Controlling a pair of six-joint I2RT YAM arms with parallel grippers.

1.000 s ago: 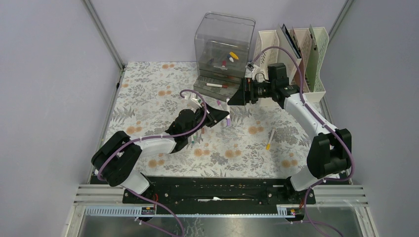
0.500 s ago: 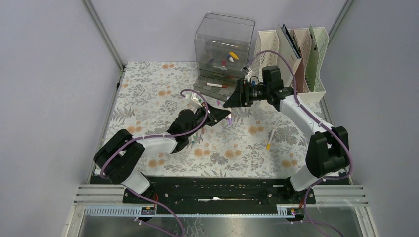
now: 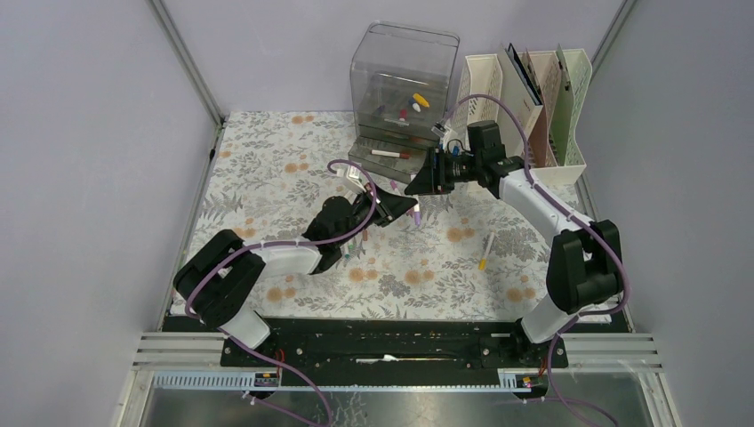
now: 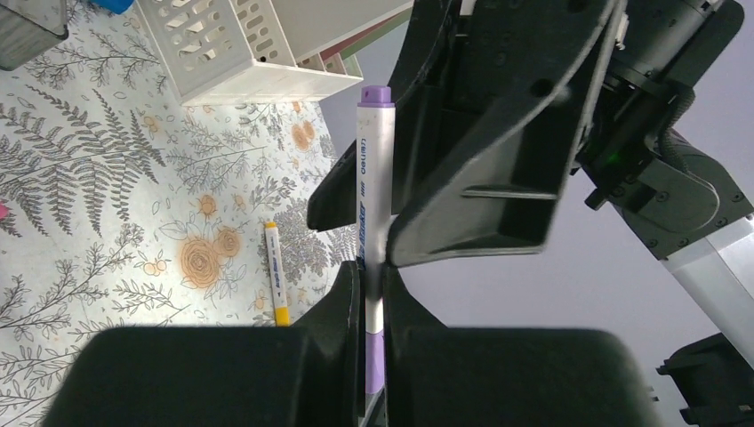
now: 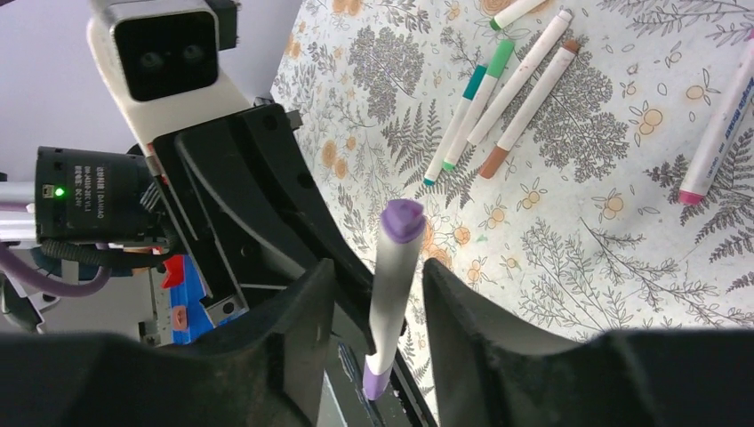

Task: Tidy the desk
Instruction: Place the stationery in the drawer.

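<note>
Top external shows the desk, a flat rectangle under soft white cloth printed with grey ferns and orange flowers. It spans the floor between lilac walls, with a black rail along its near edge. Above its middle the left gripper clamps a slim white marker with purple ends, its matte black fingers pressed against the barrel. The right gripper straddles the marker's upper part, jaws parted and not pinching. A clear hard-plastic box stands just behind them, and pale slotted racks fill the far right corner. A yellow-tipped pen lies on the cloth to the right, apart from both grippers.
</note>
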